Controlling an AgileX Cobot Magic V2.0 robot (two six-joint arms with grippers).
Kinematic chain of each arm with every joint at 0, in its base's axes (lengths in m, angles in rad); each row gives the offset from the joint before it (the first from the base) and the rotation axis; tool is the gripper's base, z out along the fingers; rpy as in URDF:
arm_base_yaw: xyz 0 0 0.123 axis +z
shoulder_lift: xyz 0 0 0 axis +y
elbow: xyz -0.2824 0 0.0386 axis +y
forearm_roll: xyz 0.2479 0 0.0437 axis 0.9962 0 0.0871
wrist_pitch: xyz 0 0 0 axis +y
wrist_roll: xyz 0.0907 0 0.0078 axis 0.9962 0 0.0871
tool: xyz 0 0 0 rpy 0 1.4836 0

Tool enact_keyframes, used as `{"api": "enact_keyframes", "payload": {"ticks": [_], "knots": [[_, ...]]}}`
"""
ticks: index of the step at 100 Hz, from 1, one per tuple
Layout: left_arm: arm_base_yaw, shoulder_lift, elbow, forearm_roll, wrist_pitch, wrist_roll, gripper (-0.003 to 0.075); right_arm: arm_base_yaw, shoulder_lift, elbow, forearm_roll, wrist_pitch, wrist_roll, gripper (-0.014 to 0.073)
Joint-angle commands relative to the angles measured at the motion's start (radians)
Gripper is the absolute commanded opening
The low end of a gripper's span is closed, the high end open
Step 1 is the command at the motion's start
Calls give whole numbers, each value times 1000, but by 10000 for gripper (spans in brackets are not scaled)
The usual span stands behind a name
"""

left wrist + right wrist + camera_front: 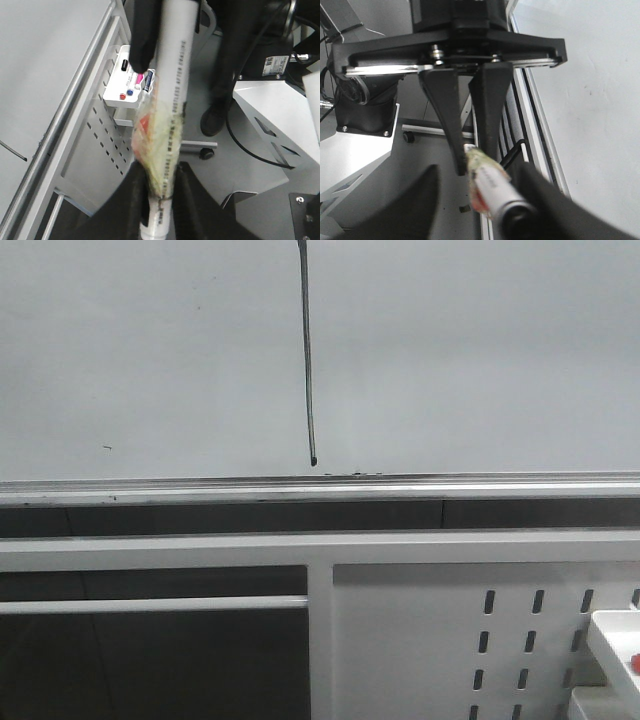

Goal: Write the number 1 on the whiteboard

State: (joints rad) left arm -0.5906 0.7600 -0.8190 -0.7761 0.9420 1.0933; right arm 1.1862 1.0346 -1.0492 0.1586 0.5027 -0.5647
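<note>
L fingers pinch white marker, barrel pointing away from wrist; R fingers clamp its far end. Number 1 on whiteboard, just above rail.

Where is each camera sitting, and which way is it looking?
Front view: on the robot, facing forward at the whiteboard and the number 1; no robot parts show.
Left wrist view: on the left arm, looking along the left gripper holding the marker pen.
Right wrist view: on the right arm, over the right gripper, facing the left gripper.
Shared: both wrist views show the marker pen.
</note>
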Motion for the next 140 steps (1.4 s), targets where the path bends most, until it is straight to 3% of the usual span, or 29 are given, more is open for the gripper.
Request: {"api": "enact_keyframes", "payload": {"ticks": [1, 8, 15, 34, 39, 50, 65, 76, 86, 93, 103, 108, 116, 128, 140], "knots": [[-3, 4, -16, -80, -117, -25, -20, -21, -33, -38, -15, -64, -4, 492], [-3, 4, 12, -133, -193, -25, -20, -48, -66, -38, -25, -49, 10, 478], [-3, 4, 53, -201, -303, -25, -20, -82, -113, -38, -26, -27, 12, 393], [-3, 4, 187, -385, -671, -22, -20, -184, -293, 27, -33, 0, 17, -15], [-3, 4, 219, -444, -757, 0, -20, -204, -352, 66, -34, 3, 23, -77], [-16, 13, 260, -546, -876, 67, -20, -235, -464, 174, -81, 0, 99, -48], [-70, 73, 259, -602, -930, 73, -20, -261, -608, 361, -272, -21, 289, -48], [-139, 134, 256, -640, -1096, 73, -20, -274, -675, 477, -455, -25, 483, -48], [-223, 175, 256, -609, -1230, 62, -20, -276, -724, 537, -562, -25, 581, -48], [-284, 194, 256, -484, -1283, -43, -20, -276, -743, 559, -576, -22, 612, -48], [-368, 226, 256, -179, -1415, -354, -20, -276, -751, 563, -578, -8, 614, -48], [-398, 254, 256, -100, -1498, -495, -20, -276, -751, 563, -578, -6, 614, -48], [-417, 304, 256, -80, -1588, -579, -20, -276, -751, 563, -580, -6, 614, -48], [-417, 364, 256, -104, -1590, -610, -20, -276, -753, 563, -580, -3, 614, -48], [-417, 422, 256, -125, -1680, -687, -20, -276, -753, 563, -580, -3, 621, -48]]}}
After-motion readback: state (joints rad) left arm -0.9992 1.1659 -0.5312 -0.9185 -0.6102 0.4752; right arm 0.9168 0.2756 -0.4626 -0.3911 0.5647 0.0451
